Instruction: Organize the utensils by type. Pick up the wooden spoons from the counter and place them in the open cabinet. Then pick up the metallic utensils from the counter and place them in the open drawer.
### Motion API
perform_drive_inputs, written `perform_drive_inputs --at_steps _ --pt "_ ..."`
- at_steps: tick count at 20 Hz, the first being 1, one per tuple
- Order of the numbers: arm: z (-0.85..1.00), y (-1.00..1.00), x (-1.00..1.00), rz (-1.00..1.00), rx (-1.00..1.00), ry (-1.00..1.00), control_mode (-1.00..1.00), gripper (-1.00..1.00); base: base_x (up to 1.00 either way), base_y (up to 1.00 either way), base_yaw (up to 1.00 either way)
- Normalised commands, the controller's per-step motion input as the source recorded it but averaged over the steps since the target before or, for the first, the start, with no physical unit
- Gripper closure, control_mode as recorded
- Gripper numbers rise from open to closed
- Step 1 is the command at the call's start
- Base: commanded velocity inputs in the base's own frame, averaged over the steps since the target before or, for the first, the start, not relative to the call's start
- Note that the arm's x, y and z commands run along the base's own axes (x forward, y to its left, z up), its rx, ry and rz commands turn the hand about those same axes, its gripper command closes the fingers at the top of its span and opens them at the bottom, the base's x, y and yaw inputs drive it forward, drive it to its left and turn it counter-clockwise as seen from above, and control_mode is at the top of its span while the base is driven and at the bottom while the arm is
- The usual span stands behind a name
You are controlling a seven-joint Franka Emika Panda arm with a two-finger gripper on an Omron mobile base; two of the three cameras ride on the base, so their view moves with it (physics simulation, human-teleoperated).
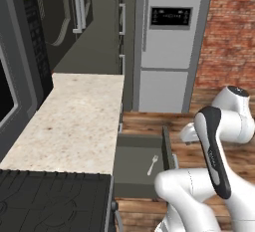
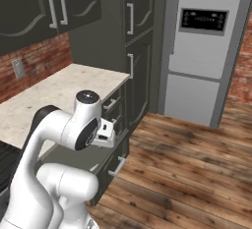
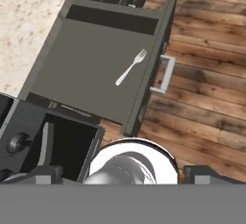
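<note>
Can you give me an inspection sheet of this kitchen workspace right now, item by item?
Surface: beige speckled counter, with a black stovetop next to it.
Job's things: the drawer is pulled open; one silvery fork lies flat on its floor. No wooden spoons seen.
Clutter: nothing seen.
Grippers: the jaws stand open, holding nothing; the hand looks down on the drawer from above.
Cables: nothing seen.
Surroundings: silver fridge, dark wall cabinets, brick wall, wooden floor.
</note>
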Motion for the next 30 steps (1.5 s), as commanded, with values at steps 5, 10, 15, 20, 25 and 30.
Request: perform_drive_inputs --at_steps 5,10,15,20,25,30 --pt "0.0 0.0 0.0 0.0 0.0 0.0 1.0 -1.0 -0.22 -0.46 -0.06" --pt "0.0 0.0 0.0 0.0 0.0 0.0 1.0 -1.0 -0.36 -0.62 0.01" --pt "0.0 0.0 0.0 0.0 0.0 0.0 1.0 -1.0 -0.76 -0.58 0.32" --pt "0.0 0.0 0.0 0.0 0.0 0.0 1.0 -1.0 -0.95 -0.43 0.6" --pt "0.0 0.0 0.0 0.0 0.0 0.0 1.0 -1.0 -0.89 -0.26 0.71" --pt "0.0 0.0 0.0 0.0 0.0 0.0 1.0 -1.0 -0.86 -0.02 0.7"
